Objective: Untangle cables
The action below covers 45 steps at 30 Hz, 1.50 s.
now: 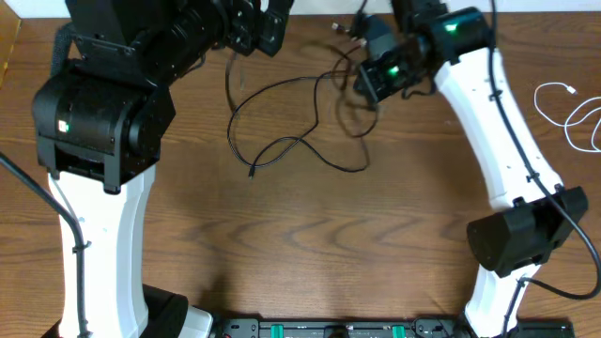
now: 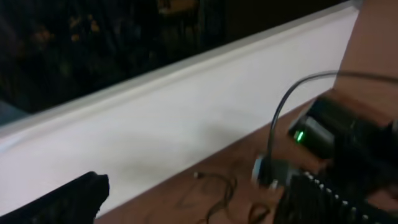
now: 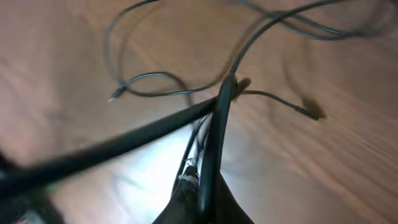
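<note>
Right claw [image 1: 362, 89] is pinching a strand of the black cables [image 1: 282, 141] while the left claw [image 1: 266, 30] is hanging spread and empty.

The right claw's fingers [image 3: 200, 186] are pressing together on a thin black strand that is running up and away from their tip (a thicker blurred strand is crossing close to the lens). The rest of the black cables are lying in loose, crossing loops on the wooden tabletop [image 1: 300, 244], between the two claws near the far edge, with one small plug end pointing toward the left arm. The white cable [image 1: 575, 115] is lying in its own loops at the tabletop's right edge, well apart from the black ones.
</note>
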### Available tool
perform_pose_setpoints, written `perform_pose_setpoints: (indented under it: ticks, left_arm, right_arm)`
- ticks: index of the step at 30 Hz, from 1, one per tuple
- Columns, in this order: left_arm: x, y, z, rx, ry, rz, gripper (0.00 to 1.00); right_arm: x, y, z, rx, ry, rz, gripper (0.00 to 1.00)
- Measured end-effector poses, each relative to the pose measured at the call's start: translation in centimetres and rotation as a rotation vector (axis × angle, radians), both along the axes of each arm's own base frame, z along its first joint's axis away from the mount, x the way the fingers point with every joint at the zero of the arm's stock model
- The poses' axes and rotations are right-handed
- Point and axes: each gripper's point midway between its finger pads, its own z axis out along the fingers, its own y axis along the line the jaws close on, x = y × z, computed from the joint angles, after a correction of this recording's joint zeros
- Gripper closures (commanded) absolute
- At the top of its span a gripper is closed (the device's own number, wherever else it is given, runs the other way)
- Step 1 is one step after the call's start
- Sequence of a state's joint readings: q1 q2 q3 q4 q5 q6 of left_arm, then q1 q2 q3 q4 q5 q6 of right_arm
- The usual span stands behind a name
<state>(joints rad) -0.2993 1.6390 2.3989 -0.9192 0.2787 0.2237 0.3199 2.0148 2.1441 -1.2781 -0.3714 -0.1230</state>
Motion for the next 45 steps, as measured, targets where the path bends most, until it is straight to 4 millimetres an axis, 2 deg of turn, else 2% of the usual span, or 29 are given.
perform_pose_setpoints:
  ticks: [5, 8, 9, 14, 18, 23, 27, 32, 35, 40, 43, 45]
  left_arm:
    - [0.0, 0.4, -0.9, 0.029, 0.030, 0.019, 0.02]
    - [-0.1, 0.4, -1.0, 0.032, 0.031, 0.018, 0.02]
    - [-0.1, 0.4, -1.0, 0.032, 0.031, 0.018, 0.02]
    - [-0.1, 0.4, -1.1, 0.032, 0.033, 0.017, 0.01]
    - [-0.1, 0.4, -1.3, 0.035, 0.042, 0.016, 0.01]
    - [-0.1, 0.3, -2.4, 0.046, 0.085, 0.008, 0.01]
    - [0.8, -0.7, -5.2, 0.063, 0.179, -0.027, 0.01]
    - [3.7, -3.9, -11.6, 0.061, 0.366, -0.157, 0.01]
    - [4.2, -6.5, -15.3, 0.049, 0.467, -0.308, 0.01]
    - [3.1, -9.1, -19.1, 0.037, 0.565, -0.541, 0.02]
    - [1.5, -9.9, -19.7, 0.055, 0.555, -0.671, 0.02]
    - [0.4, -10.3, -19.6, 0.073, 0.517, -0.755, 0.07]
  right_arm:
    - [2.2, -5.8, 0.4, -0.023, -0.010, -0.131, 0.99]
    - [2.8, -8.6, 1.9, -0.030, -0.031, -0.185, 0.99]
    - [3.1, -9.6, 3.0, -0.029, -0.059, -0.203, 0.99]
    - [3.3, -11.7, 7.8, -0.059, -0.190, -0.248, 0.99]
    - [1.9, -13.8, 12.5, -0.099, -0.311, -0.300, 0.99]
    - [1.3, -15.7, 14.4, -0.118, -0.361, -0.350, 0.99]
    - [1.2, -15.6, 14.9, -0.115, -0.378, -0.352, 0.99]
    - [0.8, -14.6, 16.2, -0.049, -0.405, -0.324, 0.99]
    - [0.0, -13.5, 17.8, 0.021, -0.431, -0.293, 0.99]
    - [-1.8, -12.1, 20.5, 0.124, -0.471, -0.265, 0.99]
    - [-2.9, -11.0, 21.5, 0.197, -0.461, -0.235, 0.99]
    - [-3.5, -9.8, 21.9, 0.264, -0.439, -0.199, 0.99]
